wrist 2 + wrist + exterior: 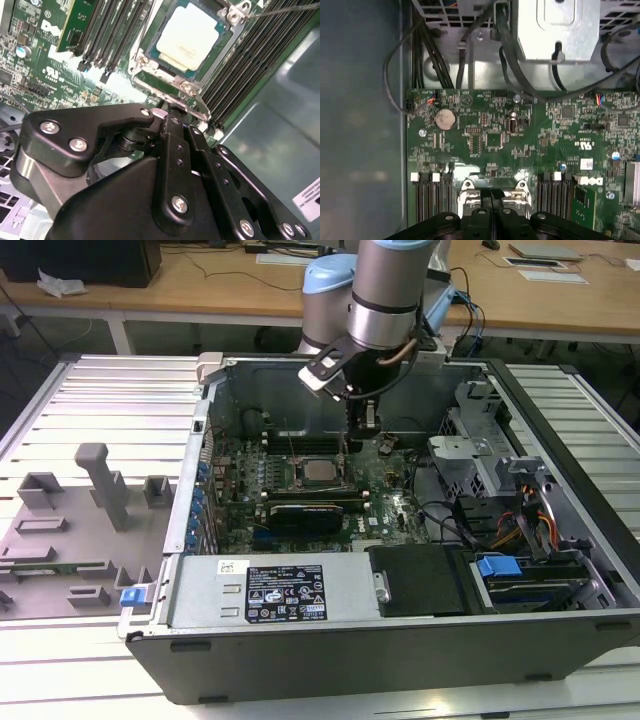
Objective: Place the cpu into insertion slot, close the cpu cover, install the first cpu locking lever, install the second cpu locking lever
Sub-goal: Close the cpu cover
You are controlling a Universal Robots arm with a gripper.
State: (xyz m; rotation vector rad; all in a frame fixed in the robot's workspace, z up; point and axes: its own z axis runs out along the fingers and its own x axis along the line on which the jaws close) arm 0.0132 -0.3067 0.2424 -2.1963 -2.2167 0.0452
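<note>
Black fingers (pixel 168 131) of the gripper (pixel 175 120) are pressed together with no gap between them, their tips at the edge of the cpu cover (pixel 186 88); I cannot tell whether anything thin is pinched there. The silvery cover frames the cpu (pixel 189 36), which lies flat in the insertion slot (pixel 298 480), between rows of black memory slots (pixel 255 60). In the first wrist view the gripper (pixel 492 197) hides most of the socket. White lettering and a small white sticker (pixel 586 163) mark the green board (pixel 545 145). In the exterior view the gripper (pixel 361 440) hangs just beside the cpu (pixel 318 472) at the frame's centre. A black-and-white label (pixel 288 595) sits on the metal cover (pixel 205 600) at lower centre, its print too small to make out.
</note>
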